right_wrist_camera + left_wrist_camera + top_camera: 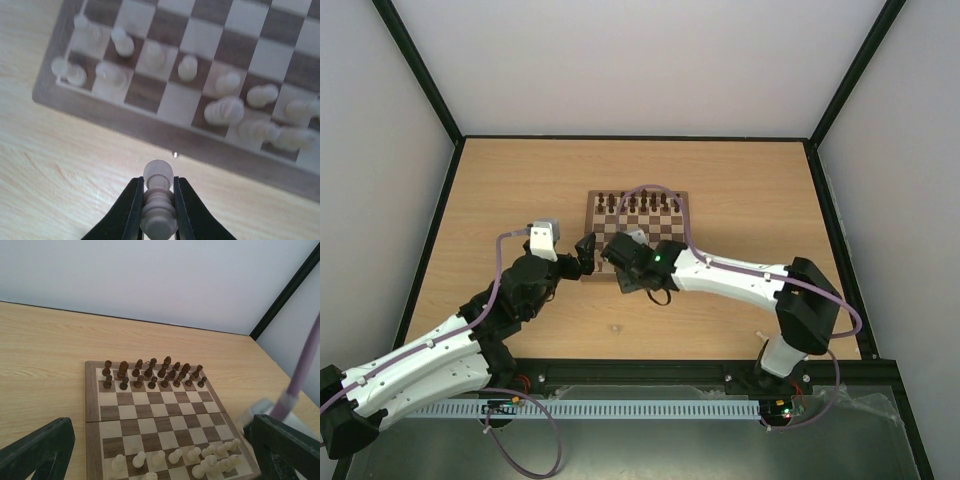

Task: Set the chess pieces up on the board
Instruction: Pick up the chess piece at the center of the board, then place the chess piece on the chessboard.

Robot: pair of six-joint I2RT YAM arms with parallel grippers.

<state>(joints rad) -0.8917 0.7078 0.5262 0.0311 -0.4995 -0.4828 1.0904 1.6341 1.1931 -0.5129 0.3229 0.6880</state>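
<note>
item: board, checkered wood, flat on the bench. dark pieces fill its two far rows; pale chess pieces sit in the two near rows, crowded unevenly toward one end. right tool: pinching one pale piece, head showing past the fingertips, over bare bench just off the board's near edge. left tool: spread wide, holding nothing, by the board's near left corner.
</note>
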